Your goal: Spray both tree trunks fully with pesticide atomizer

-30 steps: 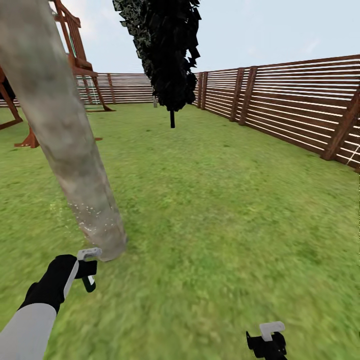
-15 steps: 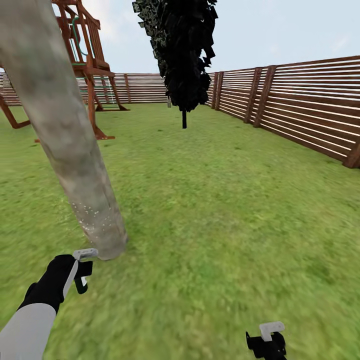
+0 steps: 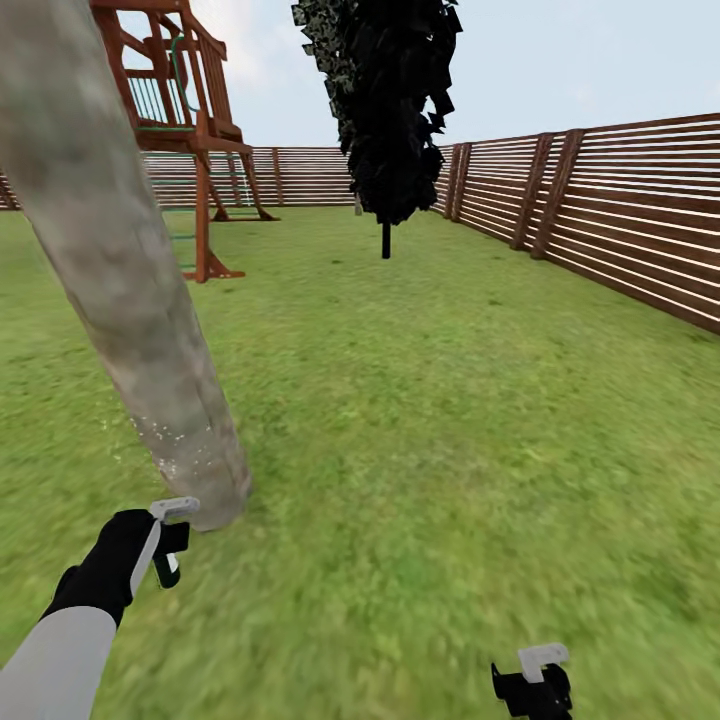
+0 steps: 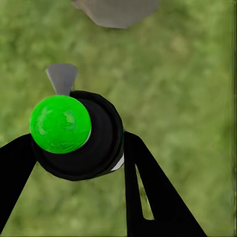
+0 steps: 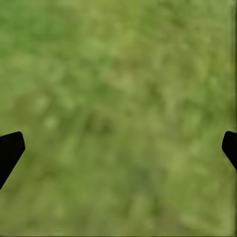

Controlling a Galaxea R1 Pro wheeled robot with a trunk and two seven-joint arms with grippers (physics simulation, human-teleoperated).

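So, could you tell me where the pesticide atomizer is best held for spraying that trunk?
Round its stubby black body, as the left claw holds it now: one finger on each flank, coming from behind. The body is round and claw-sized, and that leaves the green cap and grey nozzle free, aimed toward the tree trunk.

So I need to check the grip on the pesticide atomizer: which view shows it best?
The left wrist view: the pesticide atomizer, black with a green cap, sits close up between the left gripper fingers. The head view shows it small and partly hidden in that gripper near the tree trunk. The right wrist view shows grass.
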